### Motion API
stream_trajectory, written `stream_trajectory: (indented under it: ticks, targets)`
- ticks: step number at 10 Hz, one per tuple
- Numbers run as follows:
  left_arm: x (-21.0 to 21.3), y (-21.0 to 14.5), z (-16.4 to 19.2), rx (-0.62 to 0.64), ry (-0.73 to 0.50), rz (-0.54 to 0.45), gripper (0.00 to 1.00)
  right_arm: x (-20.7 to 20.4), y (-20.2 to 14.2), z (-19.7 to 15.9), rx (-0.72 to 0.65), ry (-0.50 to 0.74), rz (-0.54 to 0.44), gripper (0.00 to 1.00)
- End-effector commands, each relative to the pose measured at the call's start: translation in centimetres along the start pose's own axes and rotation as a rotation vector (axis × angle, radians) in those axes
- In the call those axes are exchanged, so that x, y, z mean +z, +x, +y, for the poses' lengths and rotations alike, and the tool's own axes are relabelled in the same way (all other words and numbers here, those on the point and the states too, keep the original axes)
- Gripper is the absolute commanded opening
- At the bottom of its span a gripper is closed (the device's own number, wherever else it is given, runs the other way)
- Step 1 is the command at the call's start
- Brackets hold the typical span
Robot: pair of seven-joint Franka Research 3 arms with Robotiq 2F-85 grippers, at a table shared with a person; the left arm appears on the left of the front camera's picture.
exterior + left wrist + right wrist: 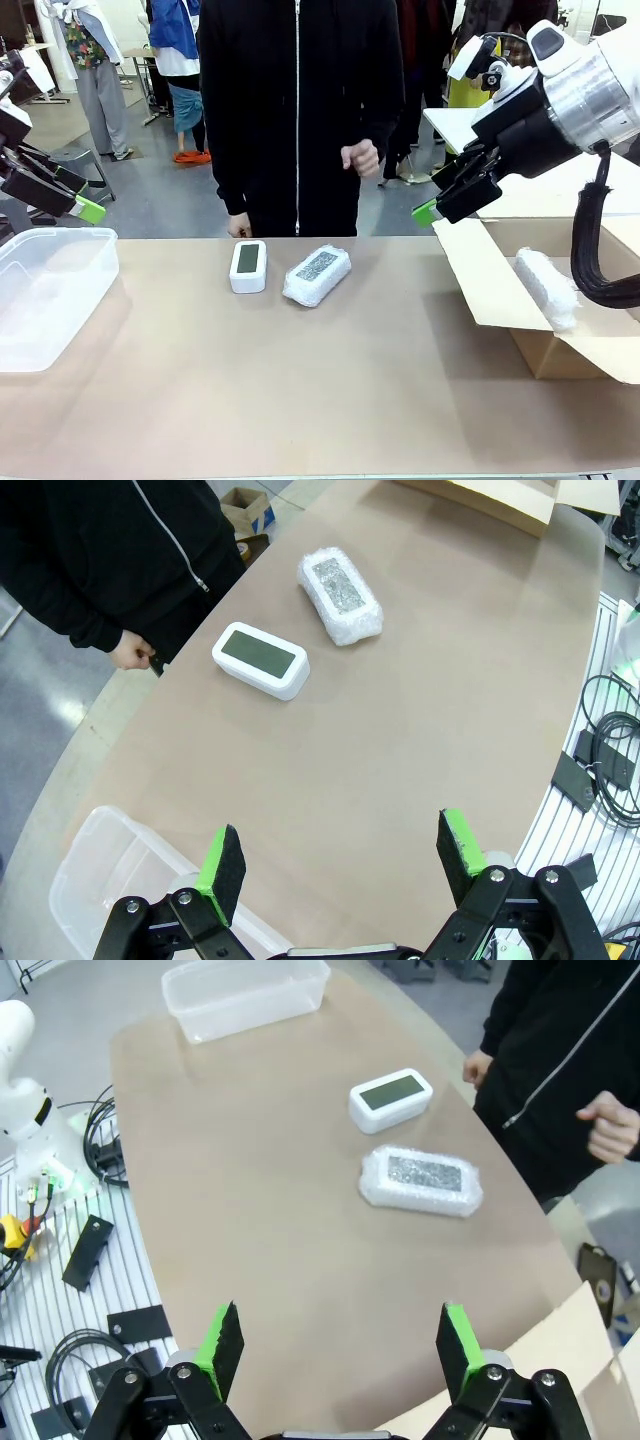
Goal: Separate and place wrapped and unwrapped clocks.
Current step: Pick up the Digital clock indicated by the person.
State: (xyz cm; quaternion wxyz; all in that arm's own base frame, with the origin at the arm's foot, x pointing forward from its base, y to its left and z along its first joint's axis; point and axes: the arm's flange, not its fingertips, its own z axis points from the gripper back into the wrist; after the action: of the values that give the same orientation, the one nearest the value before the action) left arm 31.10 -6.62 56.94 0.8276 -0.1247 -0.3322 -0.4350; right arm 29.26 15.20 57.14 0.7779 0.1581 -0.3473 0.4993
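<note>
Sorting looks partly done. One wrapped bundle (545, 288) lies in the open cardboard box (560, 365), below and to the outer side of the right tool (436, 196). The wrapped clock (317, 275), dark face showing through its bubble wrap, and the bare clock (248, 266) lie on the tabletop (300, 390), near each other but apart. Both are well ahead of the two tools and between them. The step in hand is probably the approach to one of these two.

From the right tool, the wrapped clock is the nearer and the bare clock lies just beyond it. From the left tool (335, 855), the bare clock is the nearer. A clear plastic bin (50, 290) sits directly beneath the left tool and looks like the likely home for the unwrapped clock.

A sensible next move would be for the right tool to reach forward and down over the wrapped clock. It should turn to span the short width, close gently on the soft wrap, and carry the clock back to the box. The wrap may give or slip, so a centred grip matters.

Both arms are raised well above the tabletop at their own sides, with fingers (222, 1335) slanting down toward the middle. Each tool stands wide apart and holds nothing.

The person (295, 100) stands at the far edge beyond both tools. One hand is down by the tabletop's edge and the other is lifted in a loose fist, and neither touches a clock.
</note>
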Motion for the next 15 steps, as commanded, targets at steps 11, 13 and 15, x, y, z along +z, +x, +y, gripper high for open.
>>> stream_trajectory:
  ticks: [11,13,15]
  targets:
    - [-0.16,-0.1,0.1,0.001,-0.007,-0.014,1.0,-0.01,-0.02,-0.03,-0.004,0.001,-0.001,1.0]
    - [-0.16,-0.1,0.1,0.001,-0.007,-0.014,1.0,-0.01,-0.02,-0.03,-0.004,0.001,-0.001,1.0]
    - [-0.16,-0.1,0.1,0.001,-0.007,-0.014,1.0,-0.01,-0.02,-0.03,-0.004,0.001,-0.001,1.0]
